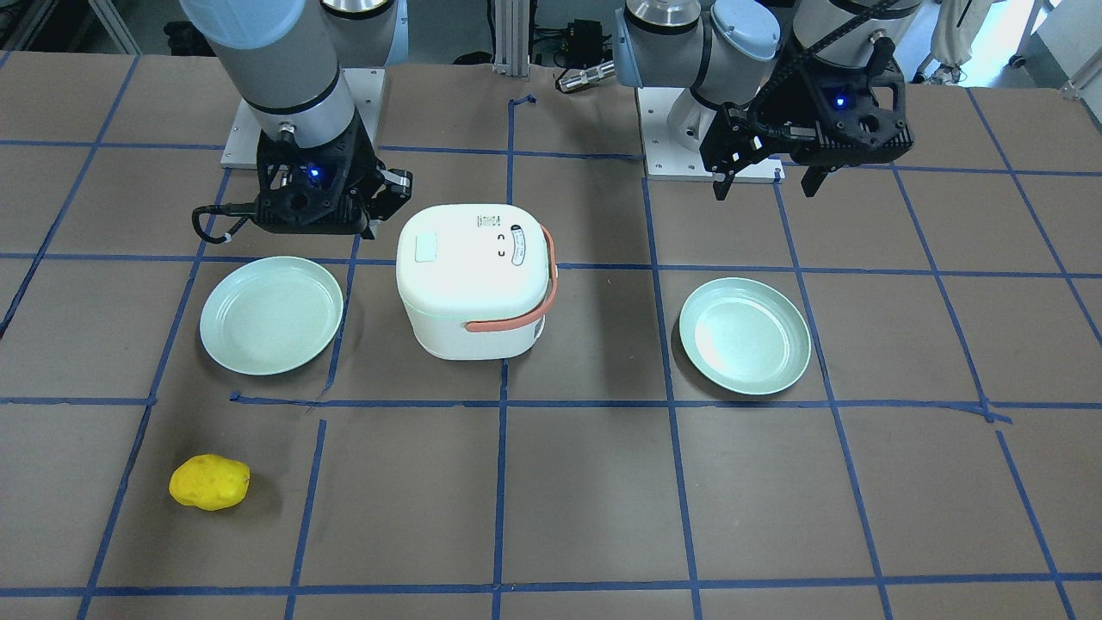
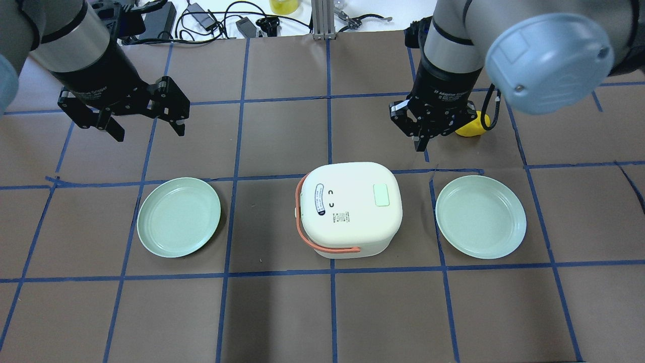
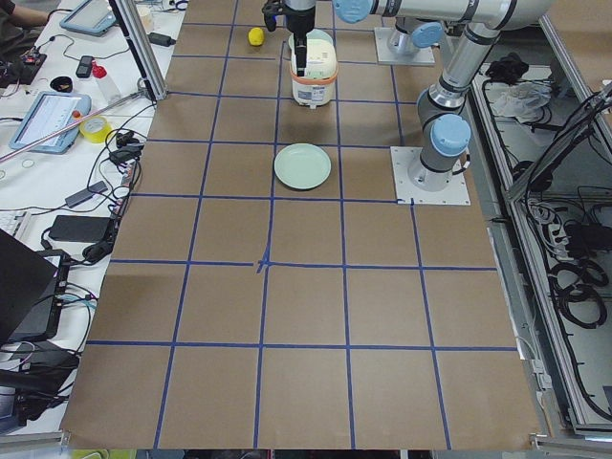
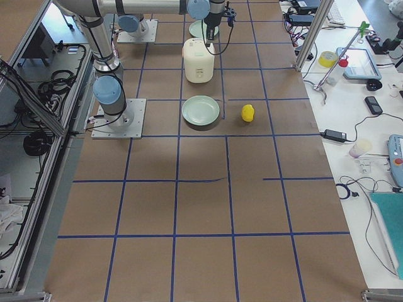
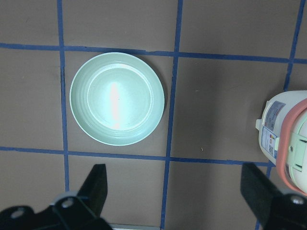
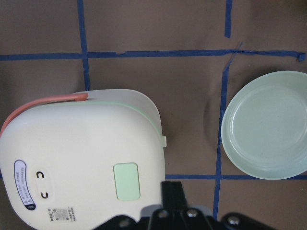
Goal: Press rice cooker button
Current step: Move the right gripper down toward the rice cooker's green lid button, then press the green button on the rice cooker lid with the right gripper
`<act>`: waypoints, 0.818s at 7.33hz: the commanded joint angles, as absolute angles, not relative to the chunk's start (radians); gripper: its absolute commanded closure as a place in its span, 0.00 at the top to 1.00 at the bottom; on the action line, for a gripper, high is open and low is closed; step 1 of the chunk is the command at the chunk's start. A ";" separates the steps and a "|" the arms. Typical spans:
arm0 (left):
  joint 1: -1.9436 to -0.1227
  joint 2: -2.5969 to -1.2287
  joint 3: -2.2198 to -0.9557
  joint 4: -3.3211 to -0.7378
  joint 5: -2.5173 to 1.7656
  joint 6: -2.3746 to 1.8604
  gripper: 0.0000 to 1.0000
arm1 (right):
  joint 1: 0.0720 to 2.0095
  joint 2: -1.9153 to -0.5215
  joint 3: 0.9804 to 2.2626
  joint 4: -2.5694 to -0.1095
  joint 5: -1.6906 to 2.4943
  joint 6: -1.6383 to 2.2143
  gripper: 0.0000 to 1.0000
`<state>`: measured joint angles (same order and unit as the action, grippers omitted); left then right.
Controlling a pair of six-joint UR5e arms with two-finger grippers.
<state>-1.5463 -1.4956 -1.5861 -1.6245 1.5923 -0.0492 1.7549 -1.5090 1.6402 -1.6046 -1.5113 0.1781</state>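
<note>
The white rice cooker [image 2: 352,206] with an orange handle stands mid-table; it also shows in the front view [image 1: 473,280]. Its pale green rectangular button [image 2: 381,194] lies on the lid's right part, and shows in the right wrist view [image 6: 126,181]. My right gripper [image 2: 420,143] is shut and empty, hovering just beyond the cooker's far right corner; in its wrist view its fingers [image 6: 172,194] are beside the button, over the lid's edge. My left gripper [image 2: 150,133] is open and empty, high over the table's far left, away from the cooker.
Two pale green plates lie either side of the cooker, the left plate [image 2: 179,217] and the right plate [image 2: 481,217]. A yellow lumpy object [image 1: 209,482] lies beyond the right plate, partly hidden behind my right wrist in the overhead view [image 2: 473,131].
</note>
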 commanded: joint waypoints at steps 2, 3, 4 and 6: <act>-1.546 -1.496 -1.586 -1.624 1.592 -0.049 1.00 | 1.827 -1.508 1.781 -1.785 -1.525 0.233 0.00; -1.546 -1.496 -1.586 -1.624 1.592 -0.049 1.00 | 1.828 -1.509 1.792 -1.787 -1.526 0.232 0.00; -1.546 -1.496 -1.586 -1.624 1.592 -0.049 1.00 | 1.830 -1.506 1.804 -1.787 -1.517 0.229 0.00; -1.546 -1.496 -1.586 -1.624 1.592 -0.051 1.00 | 1.830 -1.506 1.816 -1.787 -1.516 0.227 0.00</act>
